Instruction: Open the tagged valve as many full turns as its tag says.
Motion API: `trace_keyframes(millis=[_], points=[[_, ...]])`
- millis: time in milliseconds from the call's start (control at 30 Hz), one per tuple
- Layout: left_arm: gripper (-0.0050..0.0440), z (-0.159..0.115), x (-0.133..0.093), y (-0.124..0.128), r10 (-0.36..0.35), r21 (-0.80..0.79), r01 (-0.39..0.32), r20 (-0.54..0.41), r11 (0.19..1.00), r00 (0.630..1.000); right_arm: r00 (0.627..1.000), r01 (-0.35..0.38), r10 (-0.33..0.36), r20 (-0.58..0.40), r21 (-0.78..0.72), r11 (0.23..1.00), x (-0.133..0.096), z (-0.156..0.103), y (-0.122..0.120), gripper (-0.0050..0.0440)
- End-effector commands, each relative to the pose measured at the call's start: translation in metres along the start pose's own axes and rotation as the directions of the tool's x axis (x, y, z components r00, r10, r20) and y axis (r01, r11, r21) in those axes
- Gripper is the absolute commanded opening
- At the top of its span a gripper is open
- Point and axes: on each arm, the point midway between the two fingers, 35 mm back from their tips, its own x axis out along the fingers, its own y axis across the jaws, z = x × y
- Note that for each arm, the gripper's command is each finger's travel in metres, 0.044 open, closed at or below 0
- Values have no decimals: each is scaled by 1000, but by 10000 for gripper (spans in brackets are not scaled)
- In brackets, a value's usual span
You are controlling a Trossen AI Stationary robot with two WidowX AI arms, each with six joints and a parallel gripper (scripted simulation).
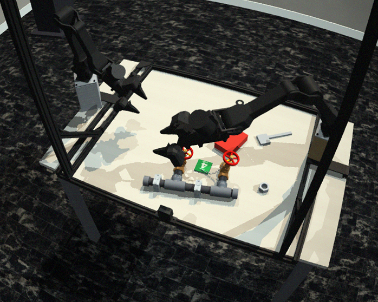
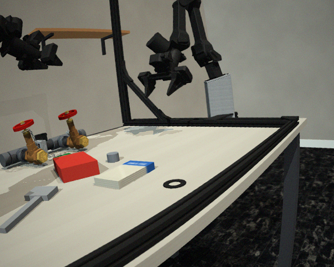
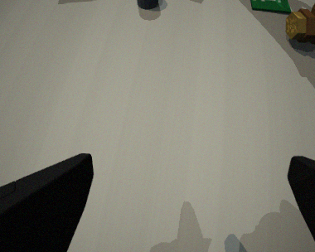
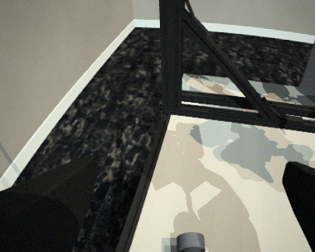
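The tagged valve [image 1: 223,172] [image 2: 30,141] has a red handwheel, and a chain runs from it to the green tag [image 1: 203,166] [image 3: 271,6], which reads 4. The other valve [image 1: 179,169] [image 2: 72,130] also has a red handwheel, partly hidden by the right arm in the top view. Both stand on a grey pipe [image 1: 174,185] [image 2: 9,157]. My right gripper [image 1: 157,141] [image 2: 55,66] [image 4: 193,170] is open and empty, high above the valves and touching neither. My left gripper [image 1: 142,105] [image 2: 157,95] [image 3: 192,167] is open and empty, raised near its own base.
A red block [image 1: 232,142] [image 2: 76,165] lies beside the valves. A paddle-shaped tool [image 1: 263,138] [image 2: 44,192], nut [image 1: 263,187], grey cylinder [image 2: 113,157], white-and-blue box [image 2: 121,176] and black ring [image 1: 236,101] [image 2: 167,187] lie around. A dark frame [image 2: 119,56] edges the table.
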Motion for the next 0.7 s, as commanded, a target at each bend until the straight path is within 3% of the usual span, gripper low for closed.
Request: trace_keyframes(millis=[0,67,233,367,500,567,633,667], points=[[400,0,0,0,0,0,0,0,1000,1000,996,7,1,-93,85,996,-16,-11,-11,400],[400,0,0,0,0,0,0,0,1000,1000,975,54,-11,-222,189,980,-35,-31,-29,400],[400,0,0,0,0,0,0,0,1000,1000,904,197,-31,-427,351,915,-76,-65,-59,400],[400,0,0,0,0,0,0,0,1000,1000,816,357,-45,-576,441,823,-114,-92,-82,400],[400,0,0,0,0,0,0,0,1000,1000,705,535,-57,-707,478,696,-157,-118,-103,400],[400,0,0,0,0,0,0,0,1000,1000,705,535,-57,-707,478,696,-157,-118,-103,400],[400,0,0,0,0,0,0,0,1000,1000,624,639,-73,-778,455,620,-183,-133,-116,400],[400,0,0,0,0,0,0,0,1000,1000,614,653,-72,-786,454,606,-187,-135,-117,400]])
